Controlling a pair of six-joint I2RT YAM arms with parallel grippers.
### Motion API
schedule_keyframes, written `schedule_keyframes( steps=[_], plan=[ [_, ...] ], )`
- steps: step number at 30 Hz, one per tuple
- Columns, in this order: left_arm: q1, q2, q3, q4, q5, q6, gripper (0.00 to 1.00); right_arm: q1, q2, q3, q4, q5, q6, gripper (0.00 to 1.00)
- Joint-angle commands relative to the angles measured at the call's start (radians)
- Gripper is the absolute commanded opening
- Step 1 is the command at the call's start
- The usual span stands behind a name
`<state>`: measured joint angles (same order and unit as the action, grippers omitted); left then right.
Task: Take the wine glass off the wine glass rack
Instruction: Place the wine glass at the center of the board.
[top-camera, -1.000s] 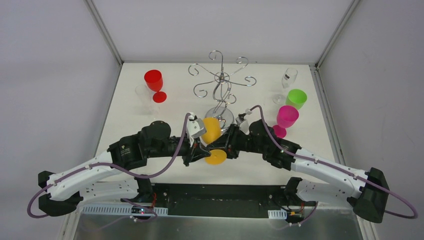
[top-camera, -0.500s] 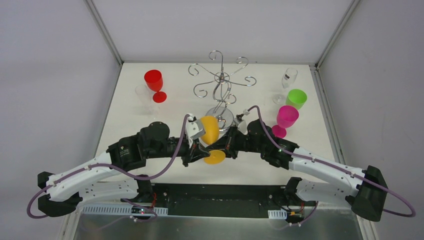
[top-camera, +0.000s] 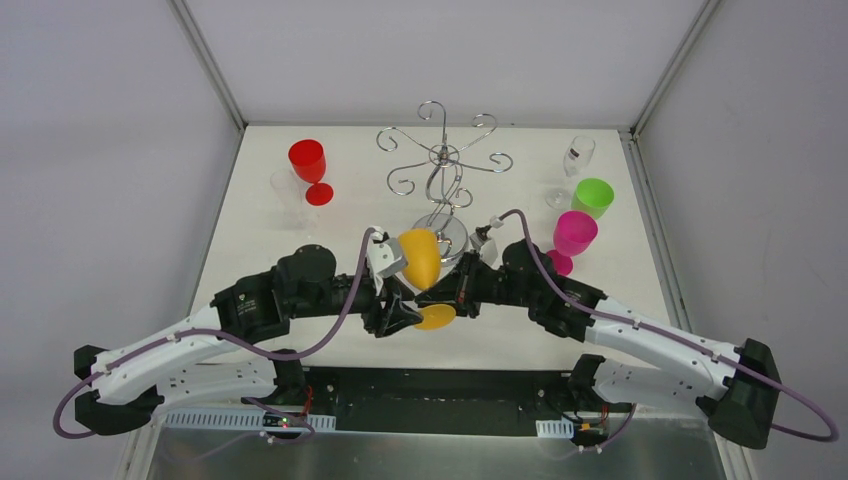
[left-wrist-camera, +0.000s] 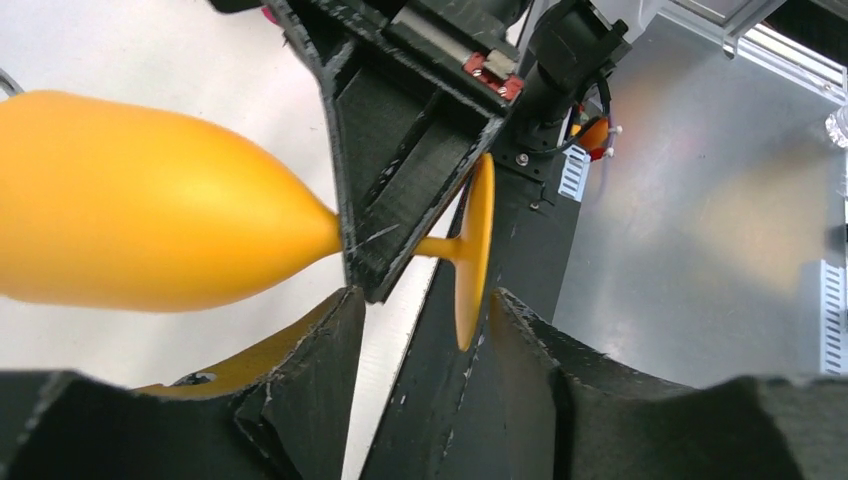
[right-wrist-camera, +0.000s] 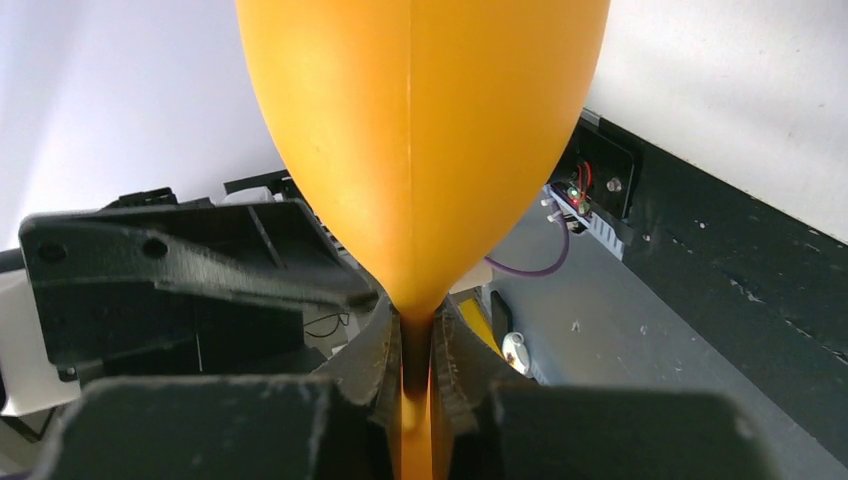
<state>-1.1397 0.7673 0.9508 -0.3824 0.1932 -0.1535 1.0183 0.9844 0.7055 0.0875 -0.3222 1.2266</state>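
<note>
An orange wine glass (top-camera: 421, 258) hangs in the air in front of the wine glass rack (top-camera: 443, 160), bowl toward the rack and foot (top-camera: 437, 317) toward the arms. My right gripper (top-camera: 443, 291) is shut on its thin stem, which shows pinched between both pads in the right wrist view (right-wrist-camera: 413, 340) under the bowl (right-wrist-camera: 420, 130). My left gripper (top-camera: 398, 312) stands open; in its wrist view (left-wrist-camera: 425, 310) the glass's foot (left-wrist-camera: 474, 250) hangs between the spread fingers without touching them. The rack's curled arms carry no glass.
A red glass (top-camera: 308, 160) and a clear glass (top-camera: 285, 190) stand at the back left. A clear glass (top-camera: 577, 155), a green one (top-camera: 592, 197) and a pink one (top-camera: 574, 234) stand at the back right. The rack's chrome base (top-camera: 452, 232) sits just behind the orange bowl.
The right gripper closed on the orange glass's stem. The left gripper then let go of the foot and opened. The glass has shifted slightly.
</note>
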Motion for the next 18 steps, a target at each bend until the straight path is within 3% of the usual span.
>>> schedule_keyframes(
  steps=[1,12,18],
  plan=[
    [-0.008,-0.037,0.002,-0.002,-0.048,-0.032,0.53,-0.012,-0.061,0.017,-0.066,-0.037,-0.123,0.00],
    [-0.008,-0.067,0.034,-0.068,-0.187,-0.139,0.72,-0.047,-0.149,0.074,-0.481,0.029,-0.568,0.00],
    [-0.004,-0.048,0.050,-0.094,-0.239,-0.221,0.74,-0.046,-0.164,0.144,-0.592,0.048,-0.748,0.00]
  ],
)
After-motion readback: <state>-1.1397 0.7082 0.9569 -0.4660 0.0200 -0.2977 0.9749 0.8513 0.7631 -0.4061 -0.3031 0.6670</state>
